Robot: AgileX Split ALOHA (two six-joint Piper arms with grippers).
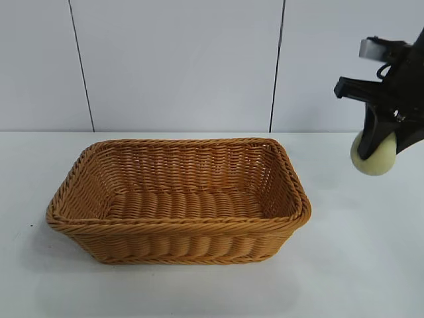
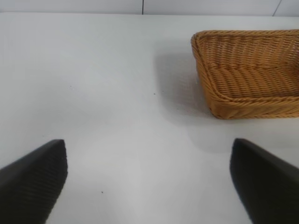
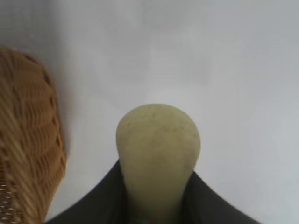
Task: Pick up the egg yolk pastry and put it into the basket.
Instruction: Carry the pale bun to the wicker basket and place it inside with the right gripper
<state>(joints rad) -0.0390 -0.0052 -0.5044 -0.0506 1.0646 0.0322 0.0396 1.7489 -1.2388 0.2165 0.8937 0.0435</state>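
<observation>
From outside, we see the right gripper [image 1: 379,147] hanging steeply downward at the right edge, well above the white table [image 1: 358,265], its fingers clamped on the egg yolk pastry [image 1: 375,158], which sits aloft beside the basket [image 1: 179,199] whose long axis runs left to right. Through the left wrist we see the left gripper [image 2: 148,179] with fingers spread wide over bare table, the basket's corner ahead. Through the right wrist we see the pastry squeezed between dark fingers [image 3: 215,200], its rounded end pointing away from the camera toward the table.

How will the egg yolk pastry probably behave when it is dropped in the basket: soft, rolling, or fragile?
Probably soft: the egg yolk pastry looks pinched narrow where the right gripper clamps it. Its rounded shape may roll slightly on the basket floor.
</observation>
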